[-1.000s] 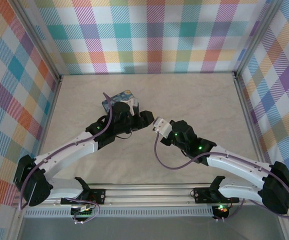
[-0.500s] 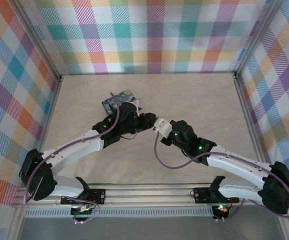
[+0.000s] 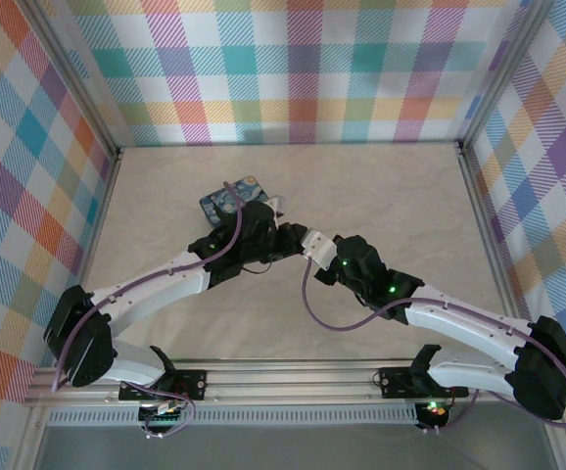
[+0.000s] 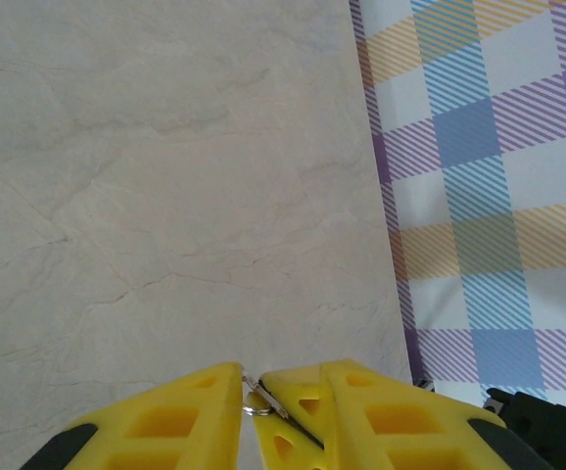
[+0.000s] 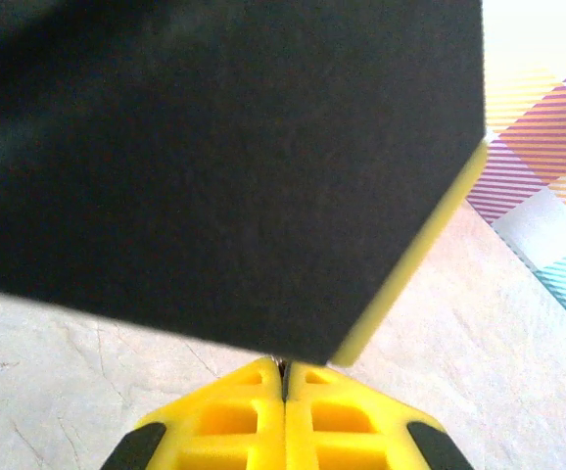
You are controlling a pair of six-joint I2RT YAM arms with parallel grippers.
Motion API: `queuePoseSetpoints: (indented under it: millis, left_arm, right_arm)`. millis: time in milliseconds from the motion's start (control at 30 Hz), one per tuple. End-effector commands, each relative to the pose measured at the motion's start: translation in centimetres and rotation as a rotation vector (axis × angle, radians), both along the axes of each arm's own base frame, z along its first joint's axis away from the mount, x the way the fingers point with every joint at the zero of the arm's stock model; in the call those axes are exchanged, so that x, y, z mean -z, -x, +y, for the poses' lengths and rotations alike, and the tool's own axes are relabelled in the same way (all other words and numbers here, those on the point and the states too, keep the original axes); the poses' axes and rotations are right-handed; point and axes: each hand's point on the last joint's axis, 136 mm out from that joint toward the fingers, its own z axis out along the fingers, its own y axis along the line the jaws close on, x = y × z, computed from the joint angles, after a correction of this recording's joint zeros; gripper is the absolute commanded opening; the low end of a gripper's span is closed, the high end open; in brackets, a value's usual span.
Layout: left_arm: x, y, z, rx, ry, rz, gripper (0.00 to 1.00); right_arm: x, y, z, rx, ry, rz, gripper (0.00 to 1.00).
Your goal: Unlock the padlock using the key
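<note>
**Left arm closed in on right; grippers tip to tip at mid-table**

Since a second ago the left arm had reached further right, off the painted tin (image 3: 232,196), and its shoulder had swung toward centre. The right arm had barely shifted.

The left gripper (image 3: 290,238) sat just right of the tin, over the table (image 3: 391,196). In its wrist view the yellow fingers (image 4: 200,397) were nearly together, still closing around the right gripper's fingertips, which held a small silvery piece (image 4: 260,399) with a wire loop. It was too small to tell whether this was the padlock or the key. No padlock could be made out elsewhere. Whether it was where the two grippers met couldn't be told, as they covered that spot from above.

The right gripper (image 3: 309,243) touched or nearly touched the left one. Its pads (image 5: 239,397) were pressed flat together with a thin sliver (image 5: 283,368) at the seam, possibly a key blade edge-on. A dark body (image 5: 214,147) with a yellow edge, likely the left gripper, hung close over its tips.

Step in hand, as judged: passing the key from the right gripper to the left. To do it well:
- hold one side stiff
- bring the other in slowly around the key
- correct any tilt before gripping
- let go only once the left grip is firm

The right gripper's hold was at the very fingertips, so a side load could twist the piece loose
</note>
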Motion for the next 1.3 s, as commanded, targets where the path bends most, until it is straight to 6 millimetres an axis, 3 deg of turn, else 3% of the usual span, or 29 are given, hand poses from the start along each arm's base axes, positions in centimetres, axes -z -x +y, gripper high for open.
queuePoseSetpoints:
  millis: [0,400,733,1067,1267]
  left_arm:
    - [-1.0,0.2,-1.2,0.025,0.024,-0.011,0.25]
    - [-0.6,0.2,-1.4,0.028,0.015,-0.004,0.17]
    - [-0.4,0.1,-1.1,0.025,-0.006,-0.013,0.02]
    - [-2.8,0.5,1.4,0.074,-0.144,-0.206,0.00]
    - [-5.8,2.6,1.6,0.270,-0.195,-0.399,0.00]
  right_arm:
    - [-2.4,-0.4,0.3,0.015,-0.068,-0.041,0.00]
    - [-2.2,-0.4,0.2,0.014,-0.061,-0.040,0.00]
    - [-1.9,-0.1,0.1,0.007,-0.054,-0.033,0.00]
    - [-0.5,3.3,-0.5,-0.104,-0.123,0.139,0.39]
    - [-3.4,4.9,-2.0,-0.185,-0.413,0.302,0.54]
